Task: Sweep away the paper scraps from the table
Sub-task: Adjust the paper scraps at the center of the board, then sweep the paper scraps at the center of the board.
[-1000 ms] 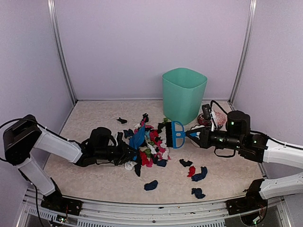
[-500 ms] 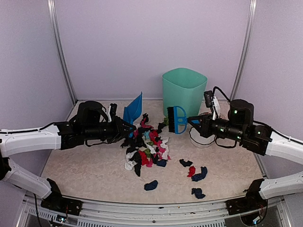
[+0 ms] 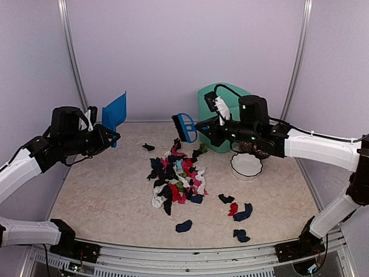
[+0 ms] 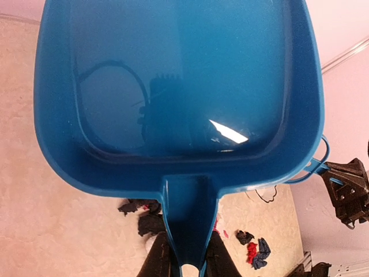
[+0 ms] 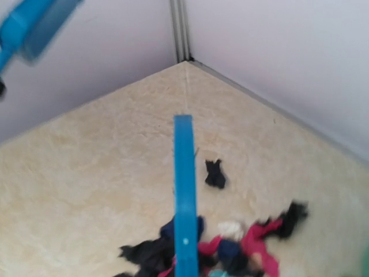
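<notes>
Two arms are raised over the table [image 3: 104, 196] in the top view. The left gripper [image 3: 109, 138] is clamped on the handle of a blue dustpan [image 3: 115, 112], held in the air at 10 o'clock from the pile. The right gripper [image 3: 203, 126] is clamped on a blue brush [image 3: 185, 127], hanging just above the pile's 12 o'clock edge. The paper scraps [image 3: 176, 179] lie heaped mid-table, with a few strays at 5 o'clock and a lone black scrap [image 3: 149, 147] at 11. A green bin [image 3: 203, 112] stands at 1 o'clock, partly hidden by the right arm; I cannot tell its contents. A white bowl [image 3: 246, 165] sits at 3 o'clock, its inside plain white.

Left wrist view: the dustpan [image 4: 179, 86] fills the frame, its pan bare glossy blue. The left gripper [image 4: 185, 262] pinches the handle at 6 o'clock. Some paper scraps [image 4: 256, 254] lie on the table [image 4: 57, 202] at 5 o'clock.

Right wrist view: the brush [image 5: 183, 202] shows edge-on at centre; its gripper's fingers are out of frame. The paper scraps [image 5: 230, 248] sit at 6 o'clock, with the lone black scrap [image 5: 215, 173] just right of the brush. The dustpan [image 5: 34, 29] is a blur at 10 o'clock.
</notes>
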